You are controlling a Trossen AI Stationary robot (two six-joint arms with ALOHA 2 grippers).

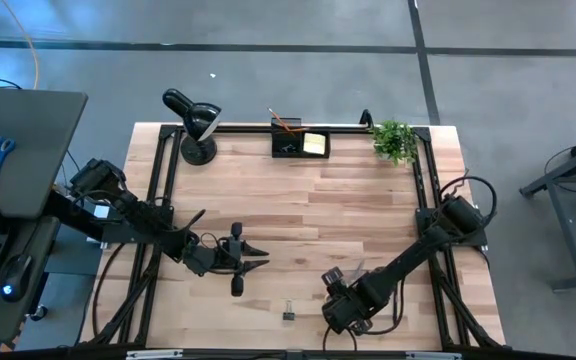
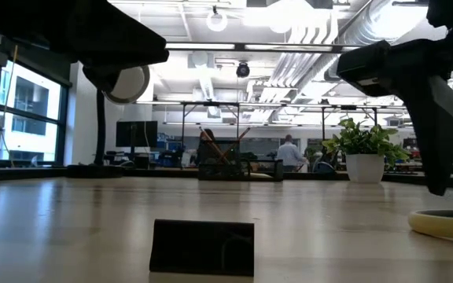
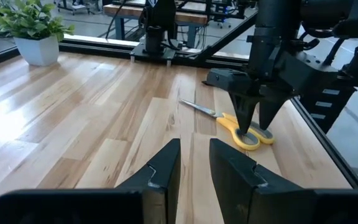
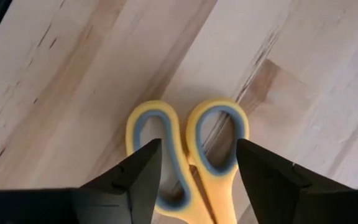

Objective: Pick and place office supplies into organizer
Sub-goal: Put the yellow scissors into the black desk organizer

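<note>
The right gripper (image 4: 194, 165) hangs low over the near right part of the wooden table (image 1: 308, 200), its two dark fingers (image 4: 143, 171) spread apart and straddling the two handle loops of the yellow-handled scissors (image 4: 188, 155), which lie flat on the wood; the fingers do not close on the handles, and whether their tips touch the table cannot be told. In the left wrist view the same scissors (image 3: 241, 127) lie with their blades pointing away from the right gripper (image 3: 257, 121), which stands upright over the yellow handles. The left gripper (image 1: 256, 257) hovers over the near middle of the table, its fingers (image 3: 166, 168) a narrow gap apart and holding nothing. A small black binder clip (image 1: 288, 313) lies at the near edge of the table, between the two arms, and shows as a dark block (image 2: 202, 248) close to the low camera. The black organizer (image 1: 301, 140) stands at the far edge of the table, with a yellow sticky-note pad (image 1: 315, 143) in its right compartment and an orange pencil (image 1: 285, 124) leaning out of its left one. A black desk lamp (image 1: 194, 125) stands to the organizer's left and a small potted plant (image 1: 395, 140) to its right.
</note>
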